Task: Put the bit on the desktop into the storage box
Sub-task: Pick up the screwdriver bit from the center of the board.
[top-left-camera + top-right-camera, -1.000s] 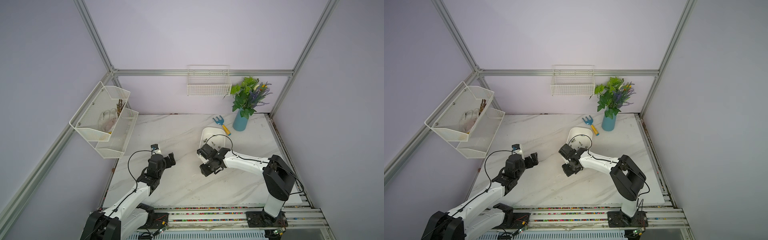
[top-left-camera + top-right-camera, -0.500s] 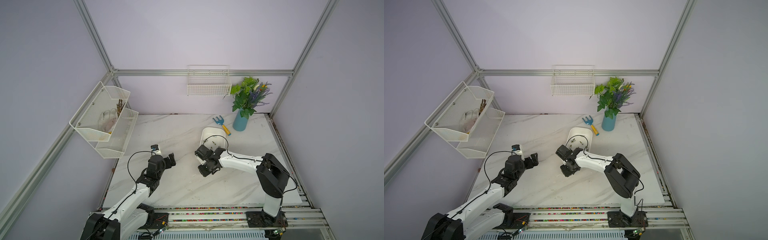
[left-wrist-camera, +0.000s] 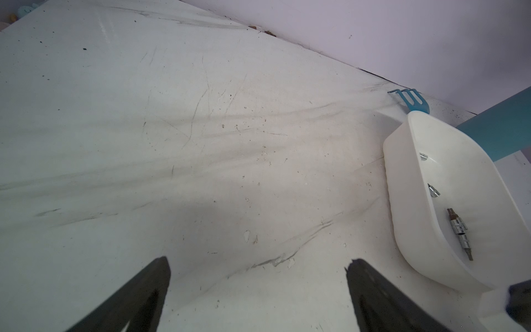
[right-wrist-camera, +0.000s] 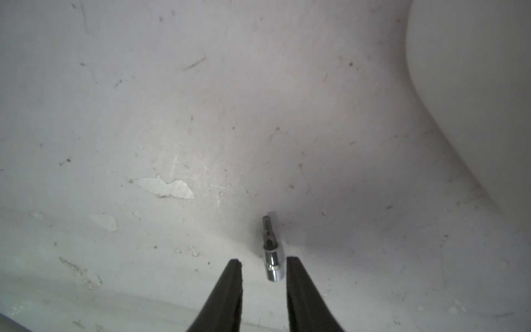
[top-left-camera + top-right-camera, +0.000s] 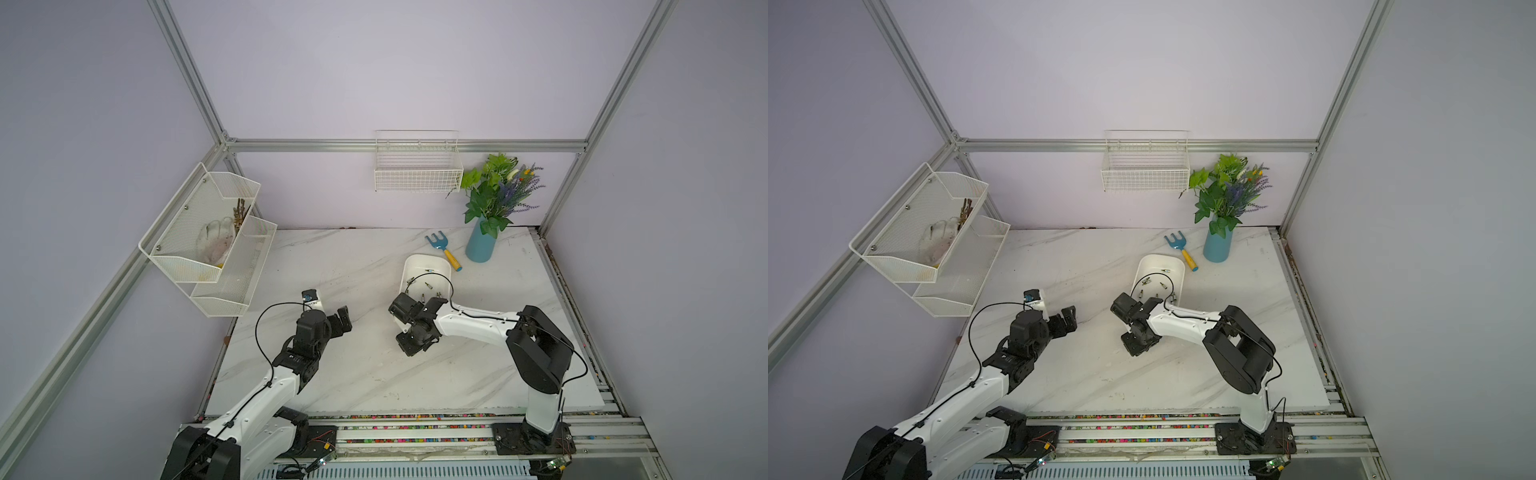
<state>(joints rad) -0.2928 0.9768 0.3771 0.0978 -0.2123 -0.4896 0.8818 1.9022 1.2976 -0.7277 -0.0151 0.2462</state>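
A small silver socket bit (image 4: 274, 268) lies on the white marble desktop (image 5: 374, 374). My right gripper (image 4: 263, 260) is down over it, open but narrow. The bit sits between the two fingertips, close against one finger, with a gap to the other. In both top views the right gripper (image 5: 412, 345) (image 5: 1136, 345) points down at the desktop just in front of the white storage box (image 5: 424, 264) (image 5: 1158, 262). Several bits (image 3: 459, 230) lie in the storage box (image 3: 402, 201). My left gripper (image 5: 343, 320) (image 3: 258, 261) hangs wide open and empty over bare desktop.
A blue garden fork (image 5: 442, 249) with a yellow handle and a teal vase (image 5: 480, 245) of plants stand behind the box. A wire basket (image 5: 417, 174) hangs on the back wall. A mesh two-tier rack (image 5: 208, 241) is on the left wall.
My right gripper has moved down a little and its jaws have narrowed around the bit. The left arm has not moved.
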